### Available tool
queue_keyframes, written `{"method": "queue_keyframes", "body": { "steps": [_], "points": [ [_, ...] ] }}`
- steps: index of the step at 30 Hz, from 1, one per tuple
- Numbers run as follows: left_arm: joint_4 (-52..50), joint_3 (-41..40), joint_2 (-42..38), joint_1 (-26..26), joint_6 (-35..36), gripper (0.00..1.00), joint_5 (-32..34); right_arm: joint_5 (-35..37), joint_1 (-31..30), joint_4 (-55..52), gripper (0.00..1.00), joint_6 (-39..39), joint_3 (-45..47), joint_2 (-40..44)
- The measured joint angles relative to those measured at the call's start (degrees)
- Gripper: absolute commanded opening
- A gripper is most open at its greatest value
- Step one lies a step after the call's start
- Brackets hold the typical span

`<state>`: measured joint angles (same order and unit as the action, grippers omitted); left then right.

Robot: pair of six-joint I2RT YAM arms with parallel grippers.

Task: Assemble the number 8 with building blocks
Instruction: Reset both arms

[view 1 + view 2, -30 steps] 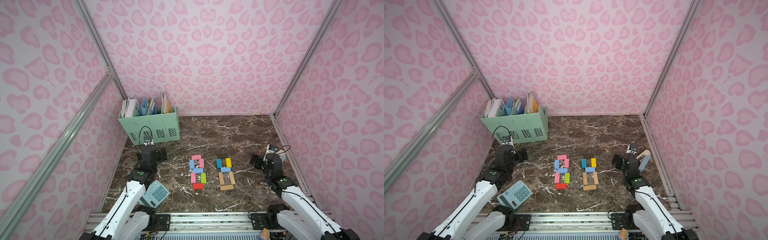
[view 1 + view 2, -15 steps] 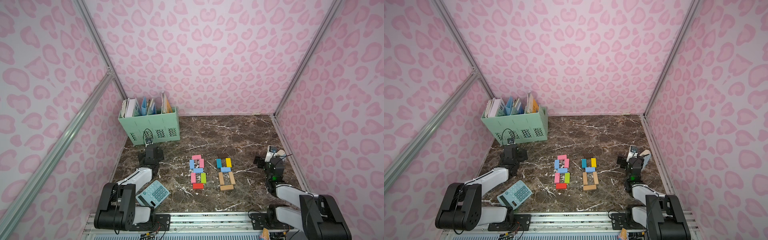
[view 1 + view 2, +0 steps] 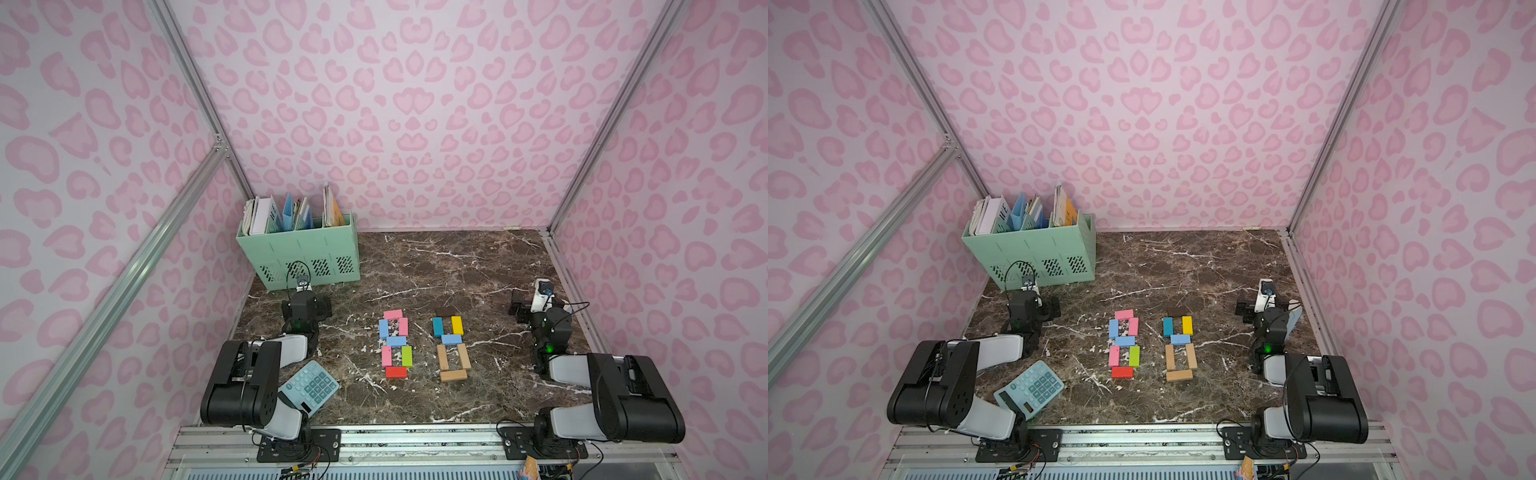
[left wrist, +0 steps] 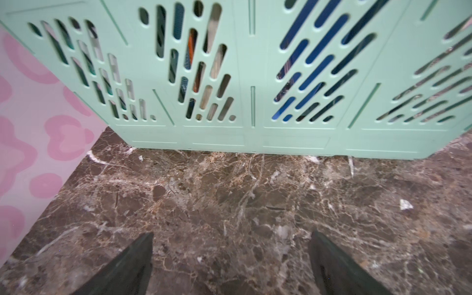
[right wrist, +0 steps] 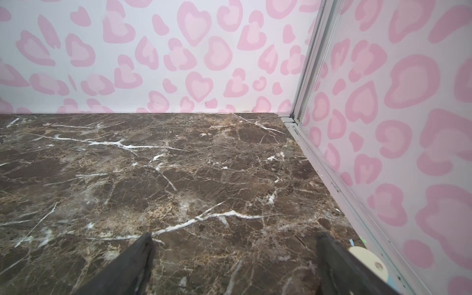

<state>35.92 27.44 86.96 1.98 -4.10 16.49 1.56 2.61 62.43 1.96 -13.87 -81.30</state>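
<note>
The building blocks lie flat mid-table as two figure-eight shapes, side by side in both top views. The left shape (image 3: 395, 343) runs from a pink block through light blue, pink and green ones to a red block (image 3: 395, 372). The right shape (image 3: 450, 344) has a dark brown block (image 3: 445, 311) on top, then teal, yellow, light blue and three bare wood ones. My left gripper (image 3: 306, 305) (image 4: 232, 237) stands open over bare marble, facing the green basket. My right gripper (image 3: 520, 308) (image 5: 233, 238) is open too, empty, near the right wall. Neither touches a block.
A mint-green slotted basket (image 3: 297, 249) (image 4: 250, 76) of folders stands at the back left. A light-blue calculator (image 3: 309, 384) lies front left beside the folded left arm. A small pale round item (image 5: 367, 258) sits by the right wall rail (image 5: 329, 176).
Both arms have folded back toward their bases, the big links now lying low at the front edge. The grippers stayed open and the blocks have not moved.
</note>
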Motion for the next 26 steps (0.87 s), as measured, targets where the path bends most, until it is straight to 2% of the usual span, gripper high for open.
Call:
{"method": "queue_keyframes", "body": {
  "steps": [4,7,9,14,26],
  "points": [
    [2.71,-0.81,0.92,-0.61,0.9,0.99,-2.71,-4.96,1.49,10.14,0.99,0.98,3.48,-6.6],
    [3.65,-1.55,1.36,-0.61,1.29,0.99,-4.26,-8.57,0.79,10.03,0.99,-0.07,4.39,-6.91],
    [4.24,-1.55,1.49,-0.63,1.36,0.99,-5.05,-6.95,-0.2,13.2,0.99,-0.04,3.13,-7.98],
    [5.14,-1.55,1.51,-0.74,1.46,0.99,-5.46,-4.07,-0.59,13.51,0.99,0.02,2.4,-7.89],
    [5.35,-1.55,1.51,-0.76,1.51,0.99,-6.21,-4.26,-1.01,13.16,0.99,-0.28,2.21,-8.48]
  ]
}}
